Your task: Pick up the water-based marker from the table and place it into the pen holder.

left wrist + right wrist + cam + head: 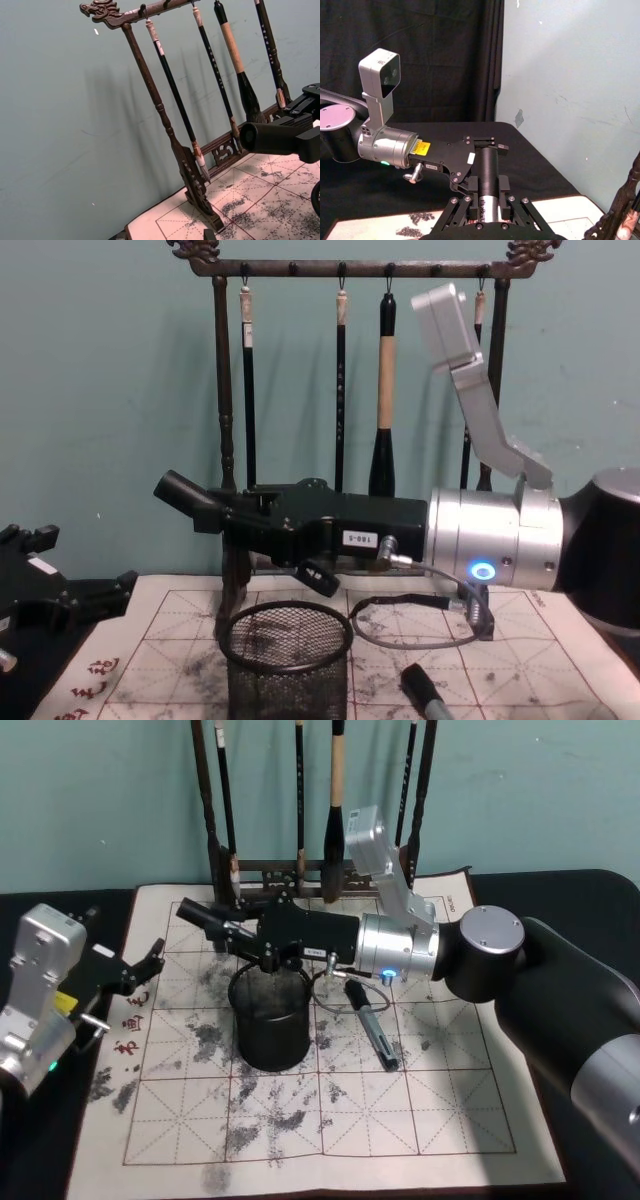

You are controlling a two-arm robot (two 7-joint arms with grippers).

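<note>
A dark wooden brush rack [227, 440] stands at the far edge of an ink-stained grid mat [420, 1120], brushes [386, 370] hanging from its top bar. A teal wall [520, 790] rises behind; black cloth [590, 885] covers the table.

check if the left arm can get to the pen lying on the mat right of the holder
Probably not easily. The left gripper sits at the mat's left edge, and the pen lies beyond the pen holder, with the right gripper, shut on a marker, stretched above the holder.

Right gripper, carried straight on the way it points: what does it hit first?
Likely the left gripper, just beyond the tip of the held marker, though depth is unclear.
</note>
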